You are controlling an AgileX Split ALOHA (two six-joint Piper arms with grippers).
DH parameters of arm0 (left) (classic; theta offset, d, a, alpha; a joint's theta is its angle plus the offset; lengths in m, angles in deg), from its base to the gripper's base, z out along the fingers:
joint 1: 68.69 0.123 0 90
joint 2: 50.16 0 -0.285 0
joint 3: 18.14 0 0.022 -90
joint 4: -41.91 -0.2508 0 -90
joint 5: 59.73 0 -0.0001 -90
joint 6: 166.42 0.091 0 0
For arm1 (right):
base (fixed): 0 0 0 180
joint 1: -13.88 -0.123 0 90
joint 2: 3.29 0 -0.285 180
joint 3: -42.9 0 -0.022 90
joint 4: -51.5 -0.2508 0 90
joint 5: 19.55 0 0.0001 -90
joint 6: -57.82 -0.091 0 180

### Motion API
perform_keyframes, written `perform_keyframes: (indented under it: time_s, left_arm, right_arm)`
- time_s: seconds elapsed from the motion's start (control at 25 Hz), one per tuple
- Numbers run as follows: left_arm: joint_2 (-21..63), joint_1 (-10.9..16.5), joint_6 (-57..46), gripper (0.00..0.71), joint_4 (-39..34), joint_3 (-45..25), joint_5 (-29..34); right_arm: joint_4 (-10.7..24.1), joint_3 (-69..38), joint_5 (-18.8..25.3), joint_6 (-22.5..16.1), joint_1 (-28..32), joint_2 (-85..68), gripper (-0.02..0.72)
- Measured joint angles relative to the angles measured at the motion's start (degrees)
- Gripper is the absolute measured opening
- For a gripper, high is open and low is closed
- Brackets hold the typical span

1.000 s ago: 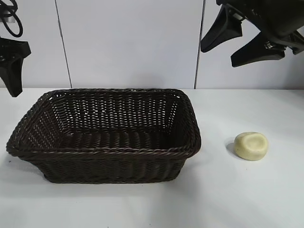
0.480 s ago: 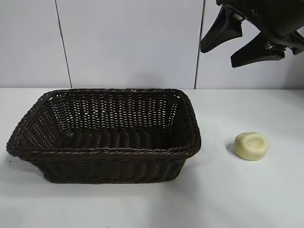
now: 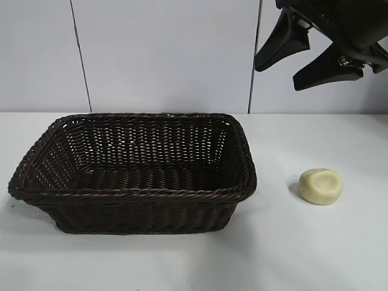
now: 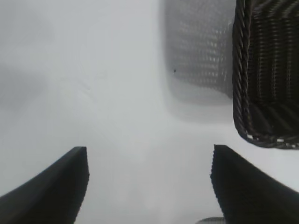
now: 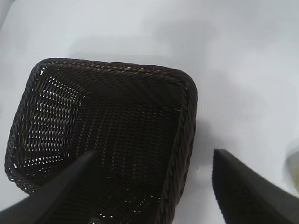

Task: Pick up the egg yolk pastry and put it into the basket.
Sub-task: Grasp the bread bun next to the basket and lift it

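The egg yolk pastry (image 3: 321, 186), a small pale yellow bun with a dented top, lies on the white table to the right of the basket (image 3: 133, 194). The basket is dark brown wicker and holds nothing. My right gripper (image 3: 277, 74) hangs open and empty high at the top right, above the gap between basket and pastry. Its wrist view looks down on the basket (image 5: 112, 66), with a sliver of the pastry (image 5: 295, 169) at the edge. My left gripper (image 4: 149, 154) is open and empty over bare table beside the basket's corner (image 4: 239, 93). It is out of the exterior view.
The white table (image 3: 303, 254) runs out to the front and right of the basket. A pale panelled wall (image 3: 170, 54) stands behind the table.
The left gripper, seen at the far left edge of the exterior view one second ago, has moved out of that view. The right gripper has shifted only slightly.
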Motion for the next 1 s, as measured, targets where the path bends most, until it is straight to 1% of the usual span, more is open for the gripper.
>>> perform_keyframes:
  time_s: [0.2,0.32,0.48,0.6,0.84,1.0]
  left_arm:
    - [13.7,0.0,-0.42,0.535,0.87,-10.44,-0.7]
    - [21.66,0.0,-0.48,0.535,1.18,-16.38,-3.71]
    - [29.35,0.0,-0.58,0.535,1.24,-22.76,-6.92]
    - [33.02,0.0,-0.66,0.535,1.24,-24.41,-6.93]
    - [35.83,0.0,-0.66,0.535,1.19,-24.52,-6.93]
    - [42.16,0.0,-0.66,0.535,1.19,-24.52,-7.06]
  right_arm:
    - [0.0,0.0,0.06,0.0,0.0,0.0,0.496]
    - [0.0,0.0,0.11,0.0,0.0,0.0,0.496]
    - [0.0,0.0,0.13,0.0,0.0,0.0,0.496]
    - [0.0,0.0,0.24,0.0,0.0,0.0,0.496]
    - [-0.05,0.0,0.42,0.0,0.0,0.0,0.496]
    - [-0.05,0.0,1.04,-0.62,0.0,0.0,0.496]
